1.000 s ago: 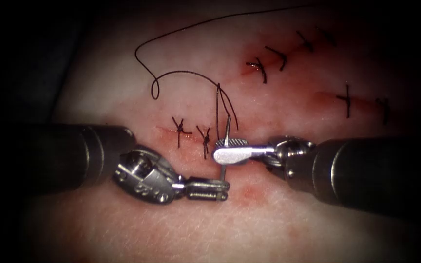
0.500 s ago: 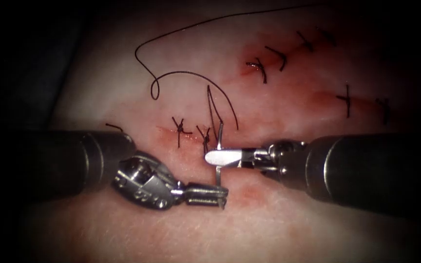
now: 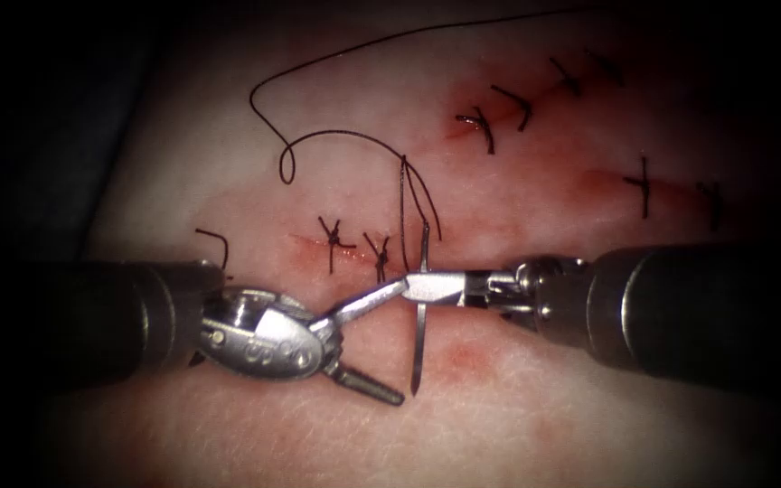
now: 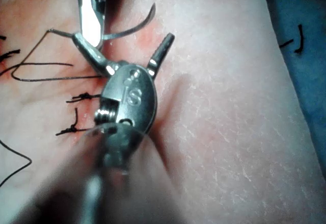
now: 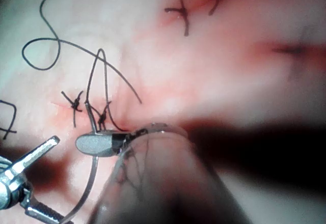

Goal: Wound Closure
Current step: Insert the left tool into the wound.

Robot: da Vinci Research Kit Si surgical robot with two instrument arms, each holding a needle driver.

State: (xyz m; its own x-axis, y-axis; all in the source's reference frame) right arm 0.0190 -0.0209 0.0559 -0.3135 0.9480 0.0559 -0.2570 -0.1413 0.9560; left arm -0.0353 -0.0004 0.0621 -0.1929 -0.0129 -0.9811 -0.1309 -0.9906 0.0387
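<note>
A: Right tool [image 3: 422, 287]?
B: Clamped on the needle [image 3: 418, 348], roughly a third along from the thread end. Seen also in the right wrist view, right tool [image 5: 94, 143] closed over the needle [image 5: 87, 191].
A: Needle in the tissue [image 3: 589, 425]?
B: Out of it, near upright just right of the two knots [image 3: 354, 246] on the cut [image 3: 318, 246], tip [image 3: 415, 390] down beside a faint reddish mark on the skin.
A: Left tool [image 3: 390, 339]?
B: Jaws spread wide, gripping nothing; upper jaw close to the right tool, lower jaw just left of the needle tip. Same in the left wrist view, left tool [image 4: 122, 46] splayed.
A: Thread [image 3: 336, 145]?
B: Trailing from the needle's upper end, looping across the tissue above the cut. A cut end of thread [image 3: 214, 242] beside the left shaft.
</note>
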